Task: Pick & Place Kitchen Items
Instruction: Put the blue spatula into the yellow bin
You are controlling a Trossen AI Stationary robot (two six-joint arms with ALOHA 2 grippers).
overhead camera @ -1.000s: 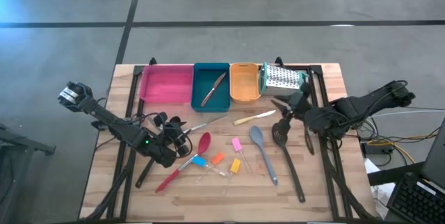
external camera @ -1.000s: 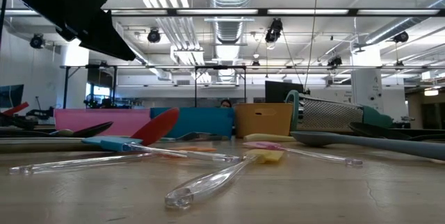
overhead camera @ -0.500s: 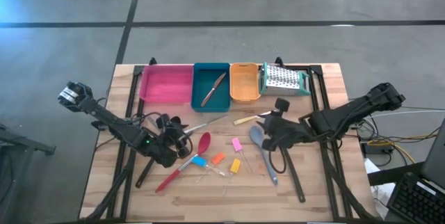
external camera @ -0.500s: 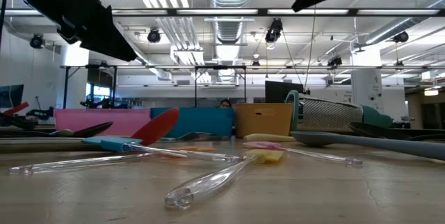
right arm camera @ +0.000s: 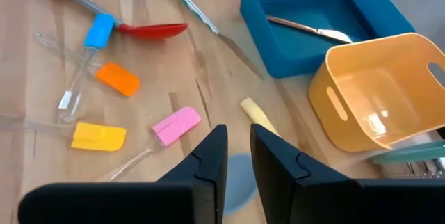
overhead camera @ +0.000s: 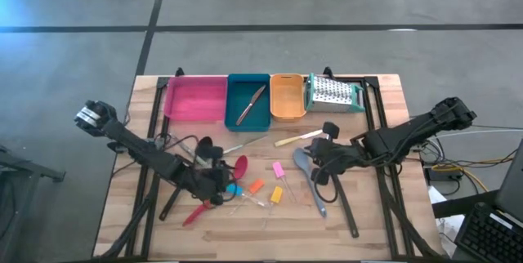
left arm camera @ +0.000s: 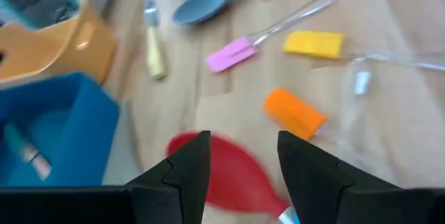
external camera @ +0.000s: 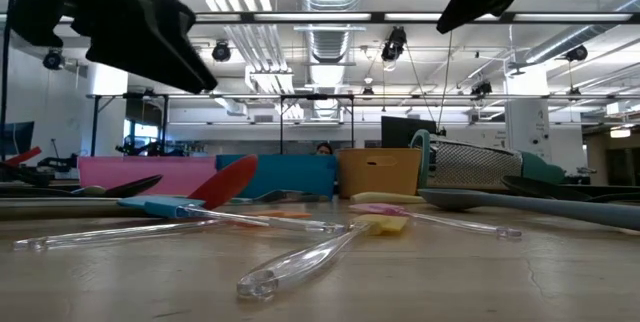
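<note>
My left jaws (left arm camera: 240,165) are parted and empty, hovering low over the red spoon (left arm camera: 229,172), whose bowl lies directly below the gap between the fingers. I hold them spread so the spoon can pass between them when I drop; a closing grip here looks like the next thing needed. Just ahead of these jaws lie the orange piece (left arm camera: 295,113), the pink piece (left arm camera: 231,55) and the yellow piece (left arm camera: 314,44) on clear handles, loose on the desk (left arm camera: 389,126) and close enough to get knocked if I come down crooked.

My right jaws (right arm camera: 238,163) are nearly closed, only a thin slit between the fingers, and they hold nothing. They hang over the grey-blue spatula (overhead camera: 308,176), its rounded head showing right beneath the tips (right arm camera: 234,179). I judge I would have to open wider before taking it.

Beyond the right jaws stand the teal tray (right arm camera: 316,15), with a thin knife (right arm camera: 310,31) lying inside it, and the empty orange tray (right arm camera: 379,92) beside it; a second thin knife (right arm camera: 217,35) lies on the desk in front of them. The black slotted turner (overhead camera: 341,202) lies just behind my right jaws, untouched.
</note>
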